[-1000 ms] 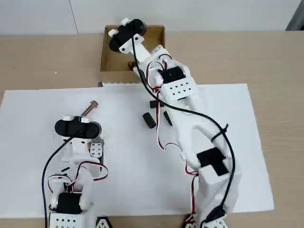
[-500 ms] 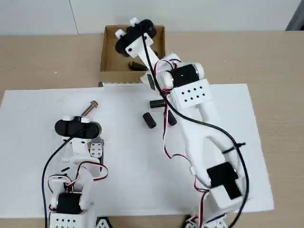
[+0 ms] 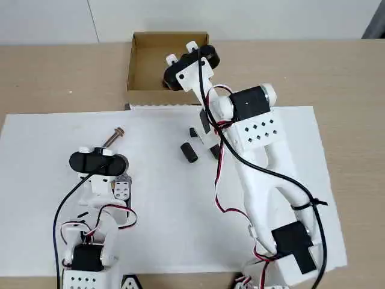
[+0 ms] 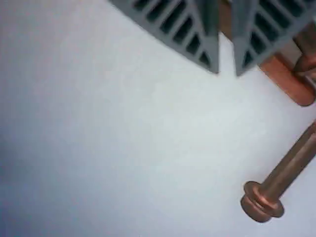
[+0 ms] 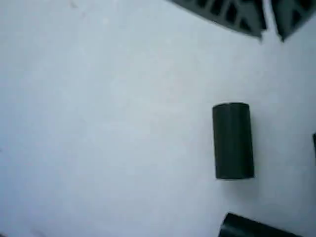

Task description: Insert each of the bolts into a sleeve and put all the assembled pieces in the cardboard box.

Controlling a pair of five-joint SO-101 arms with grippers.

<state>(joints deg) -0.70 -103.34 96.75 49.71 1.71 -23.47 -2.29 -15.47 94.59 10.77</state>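
Three black sleeves (image 3: 190,152) lie loose on the white paper sheet (image 3: 48,138), just short of the cardboard box (image 3: 150,57). Several copper bolts lie well apart from them on the left arm's side. I judge the two kinds are kept apart so that each arm can take one.

Left tool (image 4: 226,71) hangs low over the paper near the bolts, jaws drawn almost together with only a slit between them, clamping nothing. Right tool (image 5: 270,35) hovers over the sleeves, likewise nearly closed and empty. Its arm reaches across to the box's near wall, and what lies inside the box beneath it I cannot make out.

Room around the bolts is tight, as they lie close together. The sleeves are crowded, close together and partly under the right arm, so picking one risks nudging its neighbours. The box sits off the paper on the tabletop (image 3: 60,72), and its near wall is a lip to clear.
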